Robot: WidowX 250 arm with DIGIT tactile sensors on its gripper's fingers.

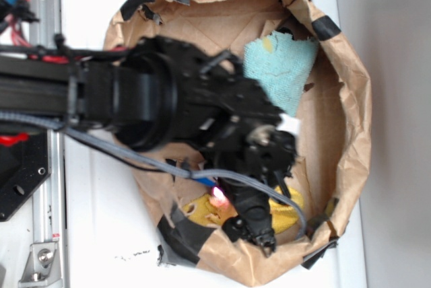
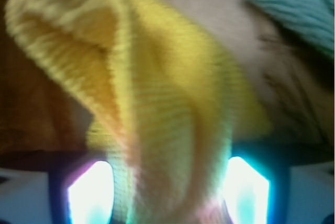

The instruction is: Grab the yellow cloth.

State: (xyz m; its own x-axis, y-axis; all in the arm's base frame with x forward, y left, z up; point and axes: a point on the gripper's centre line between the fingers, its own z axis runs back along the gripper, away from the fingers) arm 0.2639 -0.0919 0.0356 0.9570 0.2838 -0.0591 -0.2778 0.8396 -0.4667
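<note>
The black arm reaches in from the left over a crumpled brown paper bag (image 1: 350,99) whose rim is patched with black tape, and it hides much of the bag's inside. The end effector (image 1: 259,231) hangs low in the bag, near its taped edge, directly over the yellow cloth (image 1: 286,210), of which the exterior view shows only a few yellow patches on either side of the black fingers. In the wrist view the yellow cloth (image 2: 157,109) fills most of the frame, blurred and very close, rising in a soft fold between the two fingers (image 2: 89,192), which appear only as overexposed bright shapes at the bottom edge. The fold lies between them, but whether they press on it or merely flank it cannot be made out, so the grip itself is uncertain. The teal cloth (image 1: 279,66) lies toward the other side of the bag, well apart from the yellow one, its lower edge covered by the arm; in the wrist view only its corner (image 2: 298,4) shows, cut off at the top right.
</note>
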